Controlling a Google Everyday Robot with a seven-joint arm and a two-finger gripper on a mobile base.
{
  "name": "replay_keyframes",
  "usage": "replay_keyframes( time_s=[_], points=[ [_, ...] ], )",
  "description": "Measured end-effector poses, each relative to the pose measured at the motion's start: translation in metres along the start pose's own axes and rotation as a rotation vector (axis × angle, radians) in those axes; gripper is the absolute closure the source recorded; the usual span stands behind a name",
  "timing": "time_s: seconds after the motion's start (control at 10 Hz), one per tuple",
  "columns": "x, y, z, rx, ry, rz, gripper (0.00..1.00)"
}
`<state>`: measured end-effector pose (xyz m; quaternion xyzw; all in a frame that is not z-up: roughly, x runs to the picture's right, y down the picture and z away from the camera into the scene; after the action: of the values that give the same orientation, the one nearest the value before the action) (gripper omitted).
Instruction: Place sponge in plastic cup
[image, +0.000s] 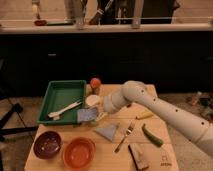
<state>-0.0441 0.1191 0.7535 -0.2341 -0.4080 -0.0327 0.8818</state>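
The blue-grey sponge (87, 115) hangs well above the table, right of the green tray, and its right edge meets my gripper (102, 113). The gripper sits at the end of the white arm (150, 105), which reaches in from the right, and it is shut on the sponge. Directly behind the sponge stands the plastic cup (92, 100), short and pale, the only cup showing. The arm's wrist hides the table to the right of the cup.
A green tray (52, 102) holding a white utensil lies at the left. An orange-capped jar (95, 83) stands behind the cup. In front lie a flat grey-blue triangle (107, 132), fork (124, 136), green pepper (151, 135), dark-and-tan block (138, 156), purple bowl (47, 144) and orange bowl (78, 152).
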Motion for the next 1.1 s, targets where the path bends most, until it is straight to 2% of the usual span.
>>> replay_keyframes(
  time_s=[0.7,1.1],
  points=[
    [0.015,-0.006,0.011,-0.031,-0.019,0.029,1.00],
    [0.026,-0.007,0.008,-0.029,-0.016,0.048,1.00]
  ],
)
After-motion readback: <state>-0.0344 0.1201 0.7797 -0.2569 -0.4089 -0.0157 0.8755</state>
